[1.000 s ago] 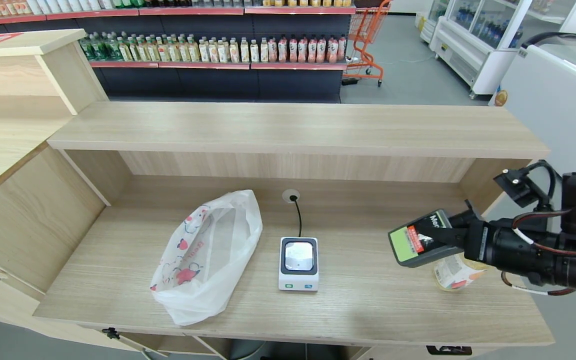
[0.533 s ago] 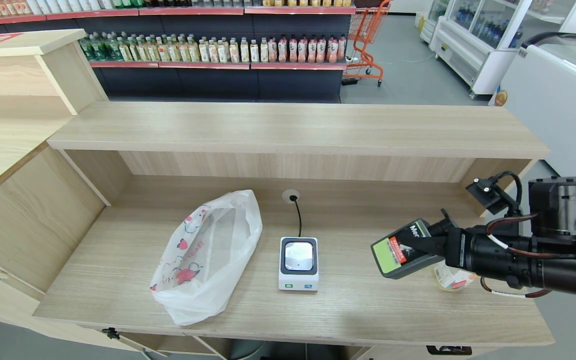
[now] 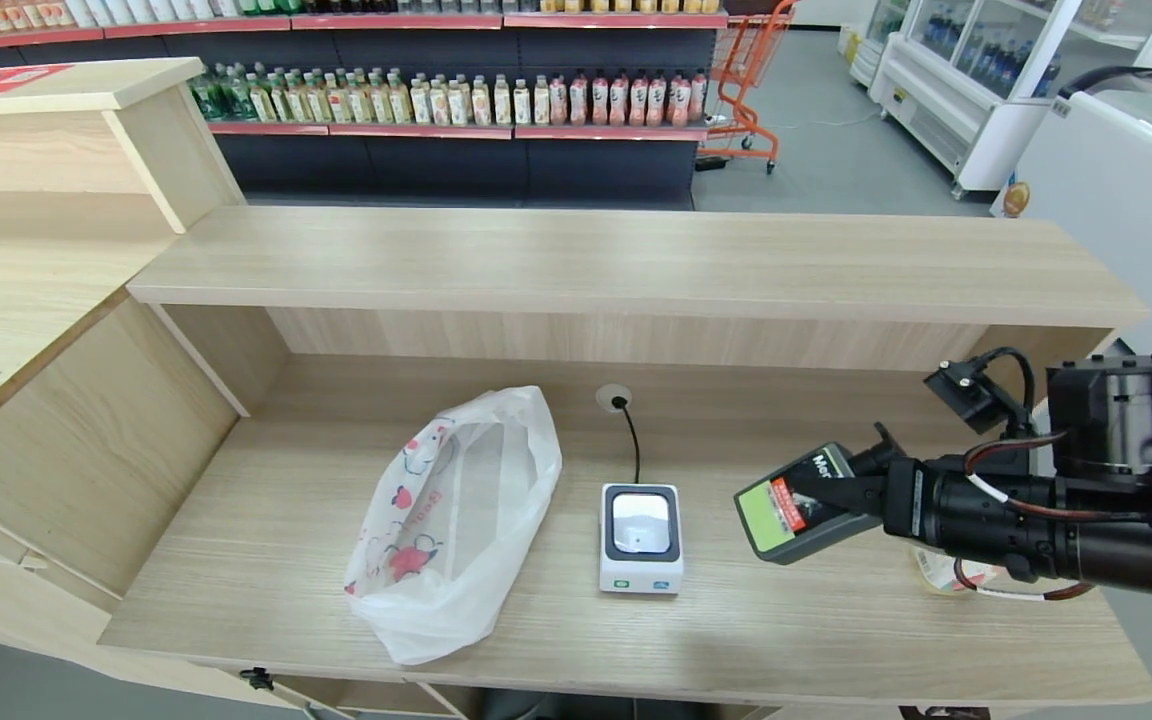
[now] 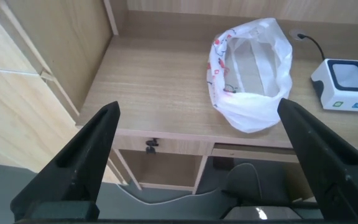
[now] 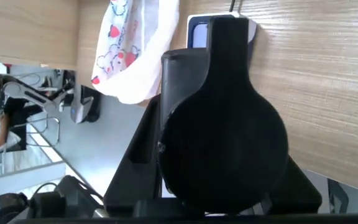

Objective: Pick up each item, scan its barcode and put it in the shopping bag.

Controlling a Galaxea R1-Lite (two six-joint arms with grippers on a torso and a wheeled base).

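My right gripper [image 3: 841, 490] is shut on a dark box [image 3: 794, 505] with a green end face and a red label, held in the air to the right of the scanner. The white scanner [image 3: 641, 538] stands mid-counter with its glass window facing up. To its left, a white shopping bag [image 3: 456, 520] with red prints lies open on the counter. In the right wrist view the dark box [image 5: 222, 124] hides part of the scanner [image 5: 196, 31]. My left gripper [image 4: 197, 155] is open and holds nothing, off the counter's front edge facing the bag [image 4: 250, 68].
A labelled jar [image 3: 939, 573] stands on the counter under my right arm. A raised wooden shelf [image 3: 636, 260] runs along the back of the counter, and a side wall [image 3: 86, 440] closes the left end. The scanner's black cable [image 3: 629, 440] runs to a hole at the back.
My right gripper has carried the dark box left, closer to the scanner. The head camera has shifted, so the whole scene sits further right in the picture.
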